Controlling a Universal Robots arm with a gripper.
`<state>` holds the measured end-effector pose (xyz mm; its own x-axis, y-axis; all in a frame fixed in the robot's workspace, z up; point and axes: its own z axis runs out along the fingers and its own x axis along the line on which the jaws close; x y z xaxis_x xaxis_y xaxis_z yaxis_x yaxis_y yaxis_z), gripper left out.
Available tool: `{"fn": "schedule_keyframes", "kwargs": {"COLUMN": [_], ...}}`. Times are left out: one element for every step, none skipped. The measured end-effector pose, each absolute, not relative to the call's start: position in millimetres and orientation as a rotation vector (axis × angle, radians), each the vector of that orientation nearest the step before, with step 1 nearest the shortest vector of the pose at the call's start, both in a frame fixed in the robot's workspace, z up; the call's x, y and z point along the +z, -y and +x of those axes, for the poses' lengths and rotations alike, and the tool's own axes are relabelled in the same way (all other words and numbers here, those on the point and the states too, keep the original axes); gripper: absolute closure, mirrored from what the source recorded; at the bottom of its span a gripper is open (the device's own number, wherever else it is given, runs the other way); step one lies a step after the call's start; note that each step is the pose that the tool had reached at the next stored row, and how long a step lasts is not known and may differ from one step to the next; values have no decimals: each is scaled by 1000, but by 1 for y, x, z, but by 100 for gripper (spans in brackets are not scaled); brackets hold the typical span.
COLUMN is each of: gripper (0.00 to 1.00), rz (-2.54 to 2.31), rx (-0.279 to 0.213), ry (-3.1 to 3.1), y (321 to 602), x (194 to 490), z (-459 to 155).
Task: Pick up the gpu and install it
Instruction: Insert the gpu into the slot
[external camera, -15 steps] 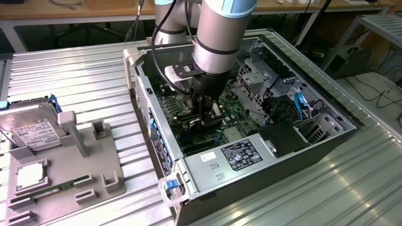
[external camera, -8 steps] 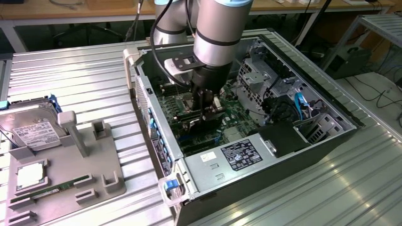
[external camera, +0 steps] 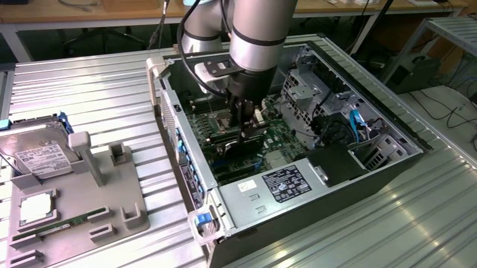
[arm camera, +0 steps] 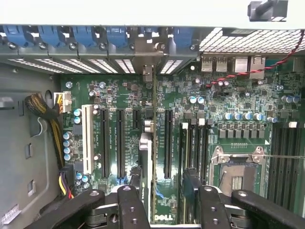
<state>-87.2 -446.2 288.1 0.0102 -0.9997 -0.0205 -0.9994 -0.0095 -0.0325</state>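
Note:
The gpu (arm camera: pixel 155 138) stands on edge inside the open computer case (external camera: pixel 179 123), in line with a long slot on the green motherboard (arm camera: pixel 114 95). Its bracket end (arm camera: pixel 147 72) sits against the case's rear openings. In the exterior view it is a dark card (external camera: pixel 237 149) low over the board, directly under my gripper (external camera: pixel 249 133). My gripper (arm camera: pixel 163 185) straddles the card's upper edge. One finger (arm camera: pixel 135 188) is close beside the card. The other finger (arm camera: pixel 191 188) stands off, with board showing in the gap. The jaws are open.
Drive cages (external camera: pixel 305 95) and the power supply (external camera: pixel 283 184) crowd the case on the exterior view's right. The empty CPU socket (arm camera: pixel 238 174) and a cable bundle (arm camera: pixel 47 119) flank the slots. A grey fixture (external camera: pixel 89 167) outside holds a hard drive (external camera: pixel 37 153) and a memory stick (external camera: pixel 56 226).

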Motion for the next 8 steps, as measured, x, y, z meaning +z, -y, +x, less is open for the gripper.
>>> {"fn": "schedule_keyframes", "kwargs": {"gripper": [52,53,60,67,73,73,78,85], "rz": [-2205,-2206,-2206,-2206,-2206,-2206,-2206,-2206], "rx": [-13,-13,-13,-13,-13,-13,-13,-13], "ry": [-2184,-2184,-2184,-2184,-2184,-2184,-2184,-2184], "y": [446,446,446,446,446,446,446,446], "x": [288,288,288,288,288,288,288,288], "z": [-87,-87,-87,-87,-87,-87,-87,-87]}}
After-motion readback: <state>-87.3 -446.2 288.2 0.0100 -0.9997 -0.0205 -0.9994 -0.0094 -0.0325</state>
